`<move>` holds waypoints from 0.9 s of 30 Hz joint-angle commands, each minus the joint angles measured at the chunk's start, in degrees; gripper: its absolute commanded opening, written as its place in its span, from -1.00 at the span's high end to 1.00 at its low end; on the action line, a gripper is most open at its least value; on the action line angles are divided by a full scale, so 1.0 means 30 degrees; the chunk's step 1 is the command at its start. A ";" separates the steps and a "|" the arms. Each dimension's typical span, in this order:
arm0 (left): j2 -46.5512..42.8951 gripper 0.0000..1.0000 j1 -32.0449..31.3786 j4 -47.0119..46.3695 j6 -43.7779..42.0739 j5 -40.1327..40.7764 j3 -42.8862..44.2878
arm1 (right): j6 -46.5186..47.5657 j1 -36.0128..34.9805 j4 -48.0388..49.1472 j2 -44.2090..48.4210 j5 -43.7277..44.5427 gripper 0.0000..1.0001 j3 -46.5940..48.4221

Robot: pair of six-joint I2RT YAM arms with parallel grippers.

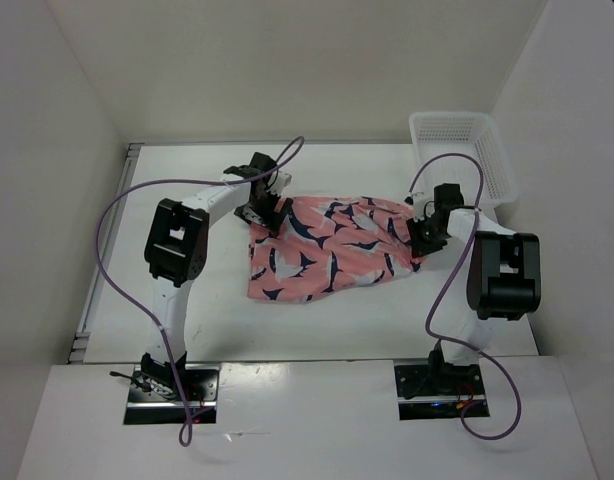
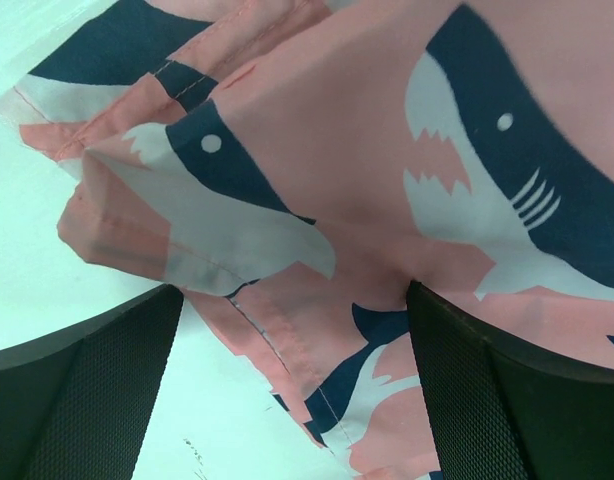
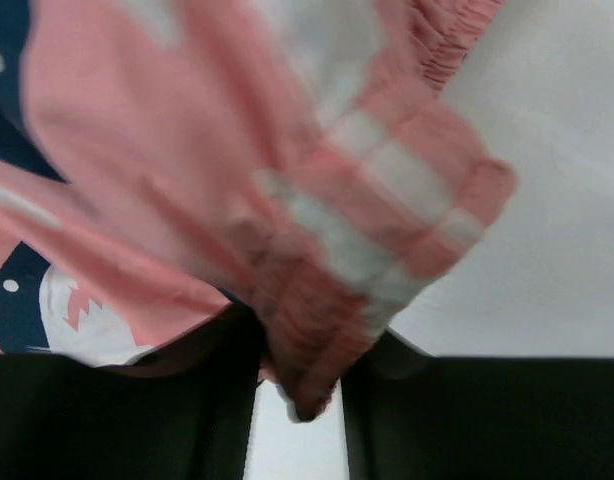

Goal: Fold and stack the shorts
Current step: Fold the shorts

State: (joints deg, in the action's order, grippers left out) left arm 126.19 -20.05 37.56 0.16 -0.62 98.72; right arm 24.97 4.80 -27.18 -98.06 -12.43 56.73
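Note:
The salmon-pink shorts [image 1: 327,250], printed with navy and white shapes, lie spread flat mid-table. My left gripper [image 1: 270,215] is at their far left corner. In the left wrist view its fingers [image 2: 507,390] stand wide apart, open, with a hemmed edge of the shorts [image 2: 317,330] lying between them on the table. My right gripper [image 1: 419,240] is at the shorts' right edge. In the right wrist view it [image 3: 299,400] is closing on a bunched fold of the elastic waistband [image 3: 317,340], which hangs down between the fingers.
A white plastic mesh basket [image 1: 462,155] stands at the back right corner, just behind my right arm. White walls enclose the table on the left, back and right. Purple cables loop over both arms.

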 commanded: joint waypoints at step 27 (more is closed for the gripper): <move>-0.2454 -0.99 -0.0610 0.1894 -0.0055 0.2143 0.4122 | -0.2084 -0.2390 -0.2542 0.1483 -0.1630 1.00 0.5522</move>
State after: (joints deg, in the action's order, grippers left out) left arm 121.67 -20.53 42.02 0.16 3.64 108.25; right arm 19.40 -1.76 -33.28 -97.86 -17.41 69.23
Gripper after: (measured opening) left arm 0.995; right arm 0.045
